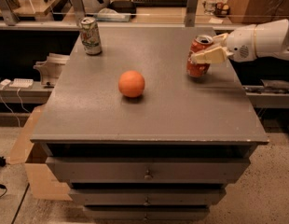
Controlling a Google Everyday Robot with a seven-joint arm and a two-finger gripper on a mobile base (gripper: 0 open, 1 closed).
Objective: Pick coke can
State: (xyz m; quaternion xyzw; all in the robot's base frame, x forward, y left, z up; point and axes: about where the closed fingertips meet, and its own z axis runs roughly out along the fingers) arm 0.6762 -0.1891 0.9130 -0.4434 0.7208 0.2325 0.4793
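The coke can (197,69) is pictured at the far right of the worktop (158,115), its long axis near upright and slightly tilted. It is clamped across the middle by the jaws of the gripper (201,55), reached in from the right.

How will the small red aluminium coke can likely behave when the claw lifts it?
The small red aluminium coke can looks thin-walled: probably light, and dentable under a hard squeeze. Tall on a narrow base, it could tip if the claw, now at its upper half, nudges it sideways. Once down, its round body would likely roll.
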